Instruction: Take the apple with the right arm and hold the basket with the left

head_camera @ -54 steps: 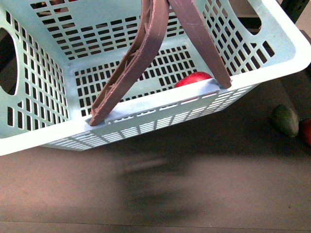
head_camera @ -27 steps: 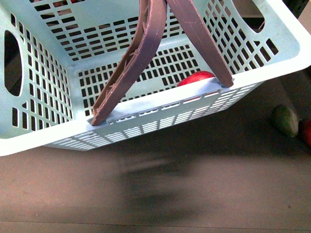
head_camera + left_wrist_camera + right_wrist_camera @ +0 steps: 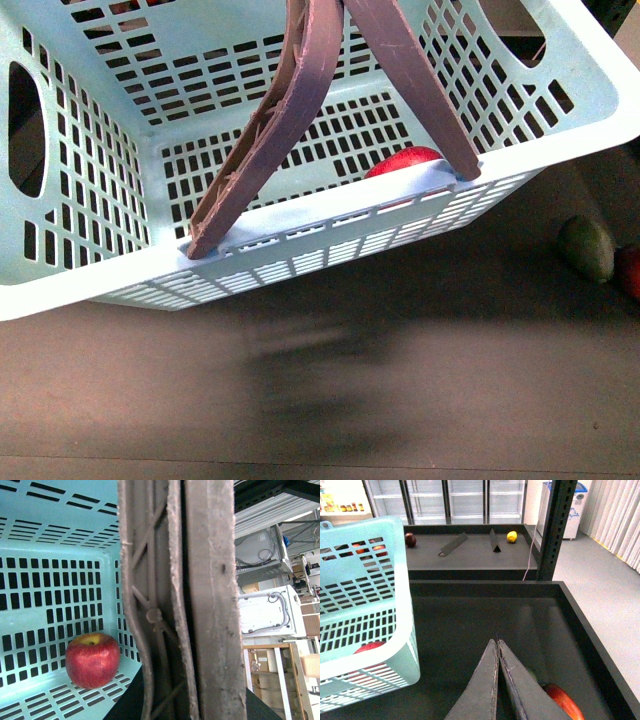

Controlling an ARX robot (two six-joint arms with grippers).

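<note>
Red apple (image 3: 92, 660) | inside mint basket (image 3: 585, 95) | right claw (image 3: 497, 642) closed

Dark matte table (image 3: 400, 400) fills lower half of front frame. Right wrist view: glass-door coolers (image 3: 445, 495) on back wall, black perforated post (image 3: 555, 530), grey floor (image 3: 600, 575), beige curtain (image 3: 622, 515). Left wrist view: white appliances (image 3: 265, 615), wooden frame (image 3: 282, 680).

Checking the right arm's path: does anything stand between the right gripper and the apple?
Yes. The apple lies inside the basket. The basket's slotted wall stands between the apple and the shut right gripper, which is outside the basket.
</note>
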